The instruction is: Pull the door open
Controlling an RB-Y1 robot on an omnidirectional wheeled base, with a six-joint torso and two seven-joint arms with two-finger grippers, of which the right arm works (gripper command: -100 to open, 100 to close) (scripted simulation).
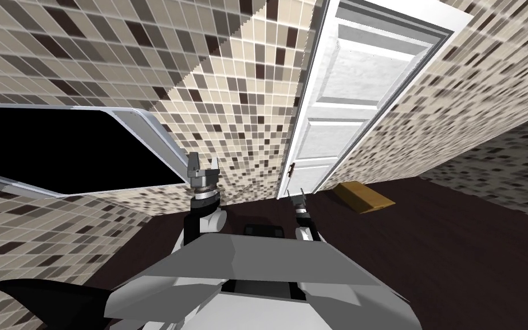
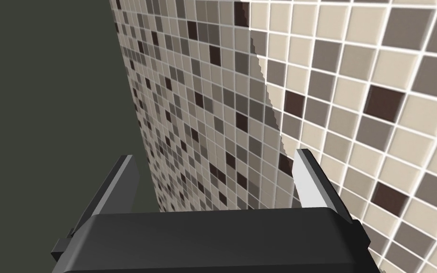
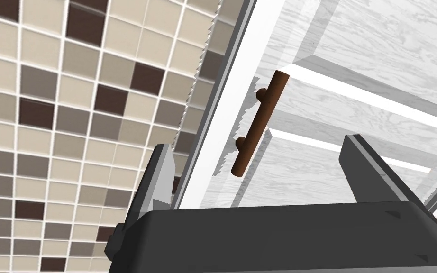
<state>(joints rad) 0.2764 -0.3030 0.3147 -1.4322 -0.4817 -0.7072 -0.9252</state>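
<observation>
Head view first: the white panelled door (image 1: 343, 114) sits shut in its frame between the tiled walls, with its little brown handle (image 1: 292, 168) low on the edge nearest me. The right gripper (image 1: 298, 197) is parked just under that handle, which makes sense since that's the only thing to pull on. The left gripper (image 1: 203, 169) is held up off to the side in front of the tiled wall, out of the way I'd guess. There's a brown box (image 1: 366, 196) on the dark floor near the door's foot, possibly in the swing path, can't tell. Left wrist view: fingers spread apart, nothing between them. Right wrist view: the handle (image 3: 259, 124) is a brown bar on two stubs, standing off the door face, and it lines up roughly between the spread fingers (image 3: 160, 175), but they're apart from it, not touching. So I'd call this the approach step: push in, close on the bar, then pull.
</observation>
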